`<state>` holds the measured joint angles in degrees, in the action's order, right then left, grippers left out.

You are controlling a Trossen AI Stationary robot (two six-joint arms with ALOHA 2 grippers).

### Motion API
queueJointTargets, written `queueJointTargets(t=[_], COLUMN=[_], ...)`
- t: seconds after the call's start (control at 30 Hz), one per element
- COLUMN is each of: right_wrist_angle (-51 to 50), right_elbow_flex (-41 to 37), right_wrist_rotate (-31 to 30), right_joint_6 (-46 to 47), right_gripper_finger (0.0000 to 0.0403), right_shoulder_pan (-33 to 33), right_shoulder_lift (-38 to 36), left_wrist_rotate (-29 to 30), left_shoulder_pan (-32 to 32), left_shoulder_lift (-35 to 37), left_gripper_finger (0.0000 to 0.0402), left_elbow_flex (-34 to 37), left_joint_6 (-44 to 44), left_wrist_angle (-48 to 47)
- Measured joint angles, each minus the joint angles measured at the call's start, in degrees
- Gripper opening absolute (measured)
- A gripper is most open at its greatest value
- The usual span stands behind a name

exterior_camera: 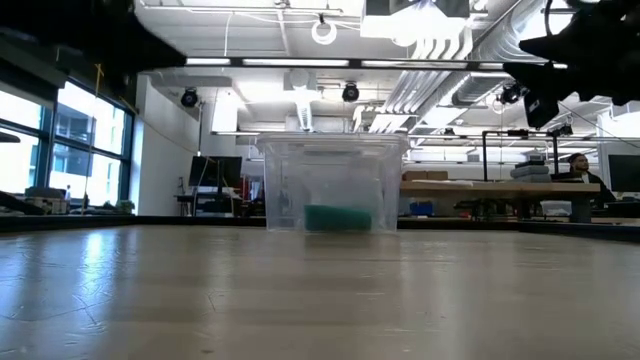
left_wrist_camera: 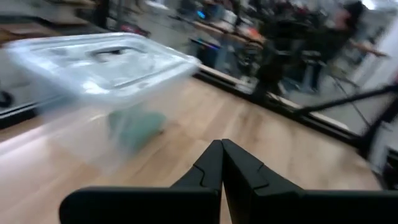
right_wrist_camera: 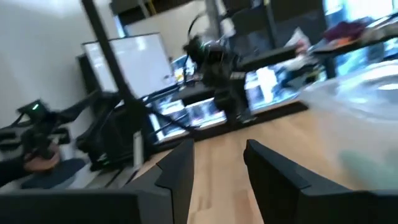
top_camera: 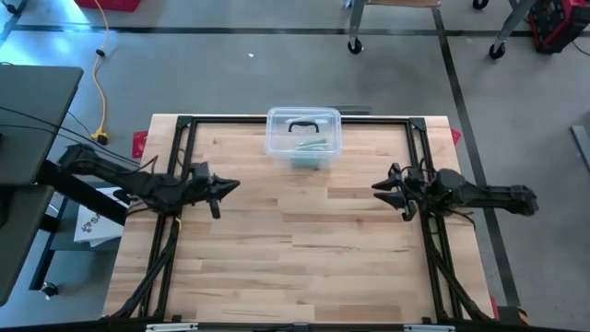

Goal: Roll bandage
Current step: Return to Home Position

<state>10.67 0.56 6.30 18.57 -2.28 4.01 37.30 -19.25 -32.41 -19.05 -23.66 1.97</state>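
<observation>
A green bandage roll (exterior_camera: 338, 217) lies inside a clear plastic box (top_camera: 303, 136) with a lid, at the table's far middle; it also shows in the left wrist view as the bandage (left_wrist_camera: 135, 126) in the box (left_wrist_camera: 99, 65). My left gripper (top_camera: 232, 185) hovers shut over the table's left side, pointing toward the middle. My right gripper (top_camera: 380, 187) hovers open over the right side, pointing left, nothing between its fingers (right_wrist_camera: 217, 163).
The black frame rails (top_camera: 295, 120) run along the table's far and side edges. Bare wood (top_camera: 304, 249) lies between the two grippers and toward the near edge. A bench with a person behind it shows beyond the table in the low view.
</observation>
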Motion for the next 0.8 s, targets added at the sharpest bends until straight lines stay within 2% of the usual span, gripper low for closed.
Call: queueJointTargets(t=[0.1,0.2,0.37,0.47,0.57,0.8], right_wrist_angle=[0.3,0.2,-0.5,-0.5,-0.6,-2.5], right_elbow_flex=[0.0,0.0,0.0,0.0,0.0,0.0], right_wrist_rotate=[-4.3,-6.1,-6.3,-6.7,-6.8,-1.8], right_joint_6=[-1.6,-1.8,0.7,0.9,0.9,2.9], right_gripper_finger=[0.0137,0.0137,0.0137,0.0137,0.0137,0.0137], right_shoulder_pan=[2.0,3.6,5.6,5.8,5.8,5.8], right_shoulder_lift=[-0.5,-0.7,-0.6,-0.6,-0.6,-0.6], left_wrist_rotate=[5.4,5.3,5.5,0.0,-8.8,-23.2], left_shoulder_pan=[-2.3,-3.9,-1.4,3.5,9.0,20.6], left_shoulder_lift=[4.0,7.5,18.8,26.7,32.1,30.2], left_gripper_finger=[0.0000,0.0000,0.0000,0.0000,0.0000,0.0000], left_elbow_flex=[6.6,12.7,18.2,18.4,18.4,18.4], left_joint_6=[0.3,3.0,0.0,-1.1,-0.7,2.2], left_wrist_angle=[5.4,13.3,9.6,4.5,3.1,1.8])
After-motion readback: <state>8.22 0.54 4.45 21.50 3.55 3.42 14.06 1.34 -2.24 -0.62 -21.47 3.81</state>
